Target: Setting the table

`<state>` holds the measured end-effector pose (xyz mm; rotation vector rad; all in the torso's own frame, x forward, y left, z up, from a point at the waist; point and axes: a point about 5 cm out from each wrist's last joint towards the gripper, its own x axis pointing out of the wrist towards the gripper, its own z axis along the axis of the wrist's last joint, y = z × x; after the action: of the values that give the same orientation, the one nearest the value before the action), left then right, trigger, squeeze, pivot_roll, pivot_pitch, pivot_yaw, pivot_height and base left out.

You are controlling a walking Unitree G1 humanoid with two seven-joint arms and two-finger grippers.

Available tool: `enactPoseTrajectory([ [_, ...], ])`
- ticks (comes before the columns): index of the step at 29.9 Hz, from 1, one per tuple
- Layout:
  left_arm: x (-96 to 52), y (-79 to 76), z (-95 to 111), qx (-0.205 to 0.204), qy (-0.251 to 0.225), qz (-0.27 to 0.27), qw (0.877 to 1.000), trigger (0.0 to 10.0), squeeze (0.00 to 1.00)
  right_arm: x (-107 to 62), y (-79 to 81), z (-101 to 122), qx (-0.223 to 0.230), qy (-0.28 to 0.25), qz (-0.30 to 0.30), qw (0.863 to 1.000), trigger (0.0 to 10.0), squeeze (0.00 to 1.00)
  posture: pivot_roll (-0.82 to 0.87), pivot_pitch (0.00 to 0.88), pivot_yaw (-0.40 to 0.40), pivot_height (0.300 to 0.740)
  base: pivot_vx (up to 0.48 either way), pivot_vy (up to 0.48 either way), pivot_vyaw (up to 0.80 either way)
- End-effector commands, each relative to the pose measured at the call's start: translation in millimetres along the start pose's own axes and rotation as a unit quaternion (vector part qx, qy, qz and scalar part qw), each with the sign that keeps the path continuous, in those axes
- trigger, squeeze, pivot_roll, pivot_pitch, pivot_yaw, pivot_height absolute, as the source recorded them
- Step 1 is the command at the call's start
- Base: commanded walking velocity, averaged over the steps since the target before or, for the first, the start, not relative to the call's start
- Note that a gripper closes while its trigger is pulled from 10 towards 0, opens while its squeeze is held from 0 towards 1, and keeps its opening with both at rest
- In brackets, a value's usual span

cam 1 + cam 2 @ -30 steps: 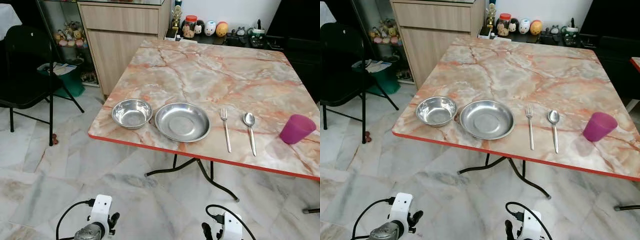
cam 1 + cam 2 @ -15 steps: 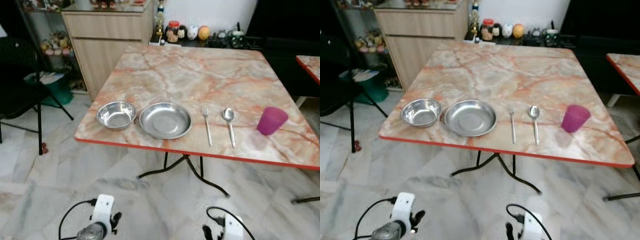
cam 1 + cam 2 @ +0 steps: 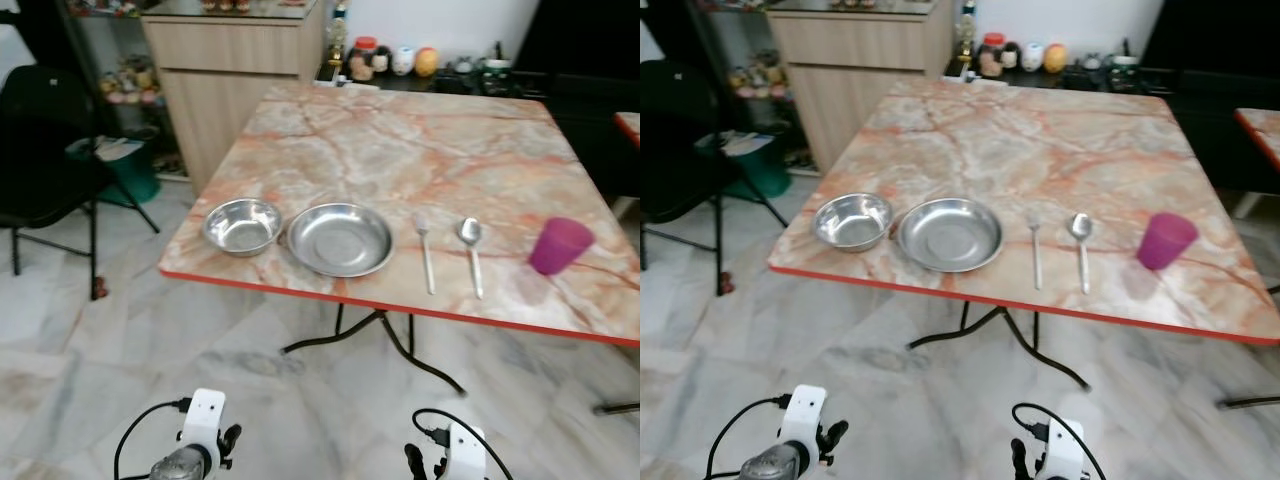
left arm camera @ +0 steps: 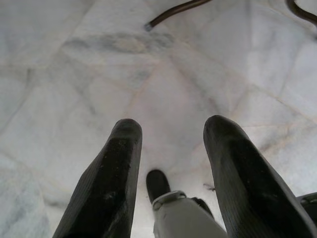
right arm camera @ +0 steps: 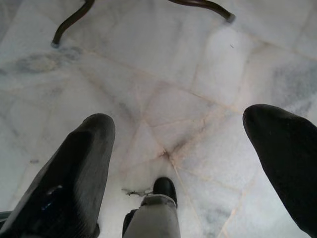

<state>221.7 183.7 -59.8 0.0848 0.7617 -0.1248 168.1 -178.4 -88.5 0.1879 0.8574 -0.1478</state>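
now both hands [image 4: 168, 163] [image 5: 178, 148] hang open above marble floor [image 4: 208, 74].

Both of your arms hang low at the bottom of the head views, pointing down toward the floor. Your left gripper [image 4: 168, 144] has its two black fingers [image 4: 111, 183] spread apart with a clear gap between them, holding nothing. Your right gripper [image 5: 185, 148] is spread wider, its fingers [image 5: 74, 173] far apart and also holding nothing. In the head view, your left wrist [image 3: 200, 440] and right wrist [image 3: 455, 455] sit level with each other, a black cable looping from each.
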Motion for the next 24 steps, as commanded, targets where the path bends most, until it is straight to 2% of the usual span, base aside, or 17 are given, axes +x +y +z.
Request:
enactPoseTrajectory([
  [1,0.1,0.6,0.6,0.000,-0.001,0.001,1.000,10.0,0.00,0.2,0.7,0.0,0.001,0.001,0.000,1.000,10.0,0.00,0.07,0.000,-0.049,0.740,0.000,0.000,-0.77],
  [9,-0.1,1.4,0.4,0.000,0.000,0.003,1.000,10.0,0.00,0.1,0.9,0.6,0.005,-0.004,-0.002,1.000,10.0,0.00,0.07,0.000,-0.049,0.740,0.000,0.000,-0.10],
  [15,-0.1,1.0,0.1,0.016,0.001,0.003,1.000,10.0,0.00,0.1,1.0,0.6,0.005,-0.004,-0.001,1.000,10.0,0.00,0.07,0.000,-0.048,0.740,0.000,0.000,0.00],
  [20,-0.1,0.5,-0.2,0.012,0.002,0.004,1.000,10.0,0.00,0.0,0.7,0.5,0.005,-0.004,-0.001,1.000,10.0,0.00,0.06,0.000,-0.048,0.740,0.000,-0.346,0.00],
  [24,-0.1,0.7,-0.4,0.002,0.001,0.006,1.000,10.0,0.00,0.0,0.6,0.5,0.004,-0.004,-0.001,1.000,10.0,0.00,0.06,0.000,-0.049,0.740,0.000,0.000,0.00],
])
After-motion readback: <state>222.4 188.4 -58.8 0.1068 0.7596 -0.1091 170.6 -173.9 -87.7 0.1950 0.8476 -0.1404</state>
